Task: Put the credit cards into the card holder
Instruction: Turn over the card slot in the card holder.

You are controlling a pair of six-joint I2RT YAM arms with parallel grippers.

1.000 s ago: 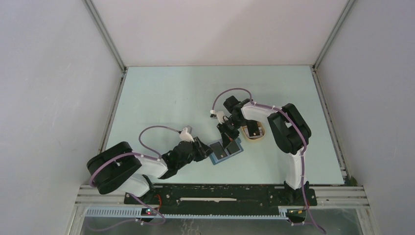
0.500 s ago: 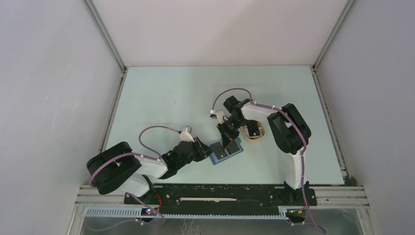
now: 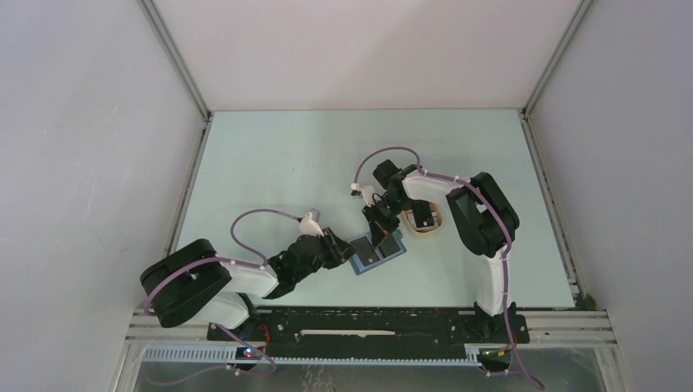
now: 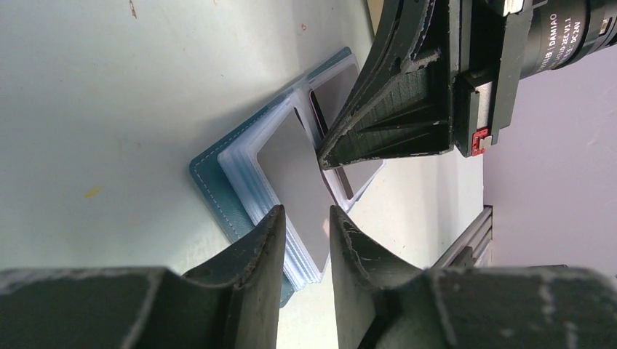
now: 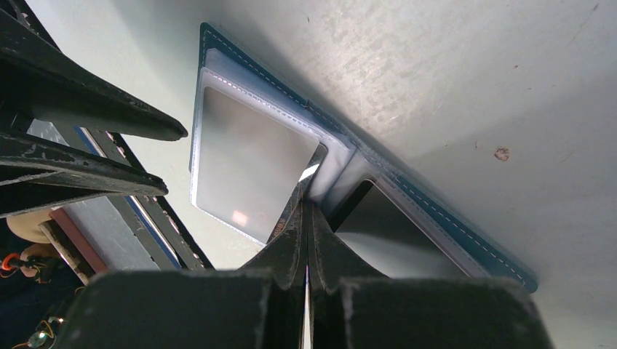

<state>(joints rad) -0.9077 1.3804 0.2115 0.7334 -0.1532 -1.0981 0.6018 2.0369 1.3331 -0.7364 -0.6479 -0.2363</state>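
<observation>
Right pincer (image 5: pixel 308 195) shut, seemingly empty, tip on wallet (image 5: pixel 436 218) fold. Left pincer (image 4: pixel 306 218) part-open beside the wallet, nothing between its fingers. Nothing moved in last second; insertion paused.

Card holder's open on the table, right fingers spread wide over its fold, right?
No: the right fingers are shut together, not spread, tips at the fold of the open card holder on the table. The right wrist view shows it.

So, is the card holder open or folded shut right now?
Open. The card holder lies spread on the table, both inner pocket halves facing up, a grey card in one.
</observation>
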